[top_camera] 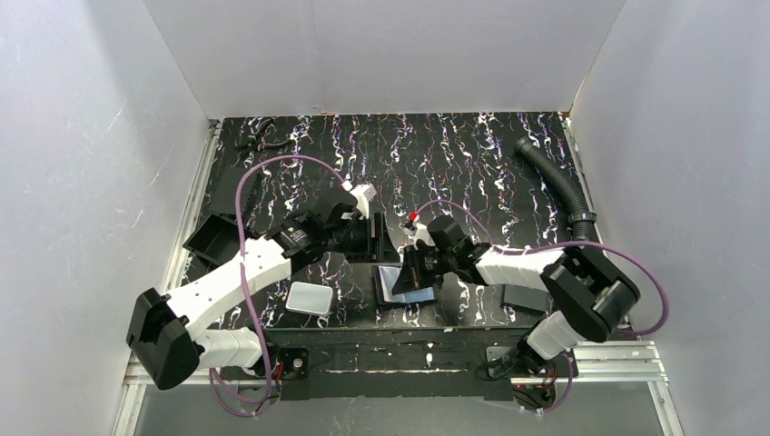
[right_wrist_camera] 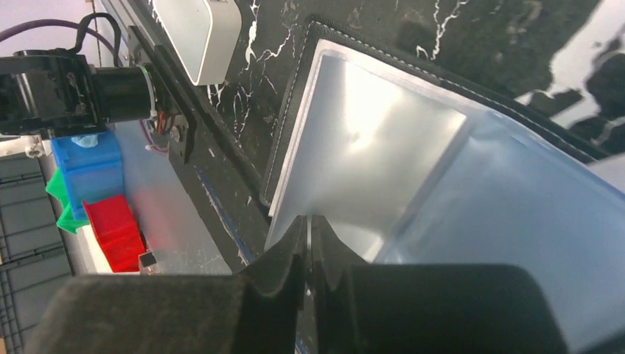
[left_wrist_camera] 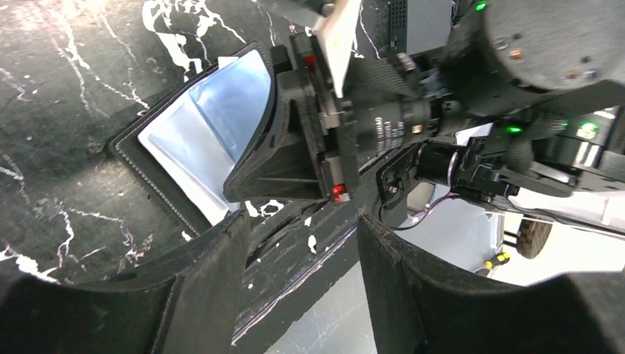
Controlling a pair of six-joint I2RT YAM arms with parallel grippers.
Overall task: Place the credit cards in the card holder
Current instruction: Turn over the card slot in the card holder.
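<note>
The small black folding card holder (top_camera: 397, 284) lies spread open on the black marbled table (top_camera: 472, 154), near its front edge. Behind the film of one bluish-grey clear pocket is a pale grey sheet (right_wrist_camera: 354, 147), though I cannot tell if it is a card. The right gripper (right_wrist_camera: 308, 230) has its fingers pressed together with the tips on a pocket's edge, and the left gripper (left_wrist_camera: 304, 221) hangs just beside it, fingers spread around nothing.

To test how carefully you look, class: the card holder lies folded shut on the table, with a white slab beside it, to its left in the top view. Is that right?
Not quite. The card holder lies open, not folded shut; the right wrist view shows its clear pockets spread. The white slab does lie beside it, to its left in the top view.
</note>
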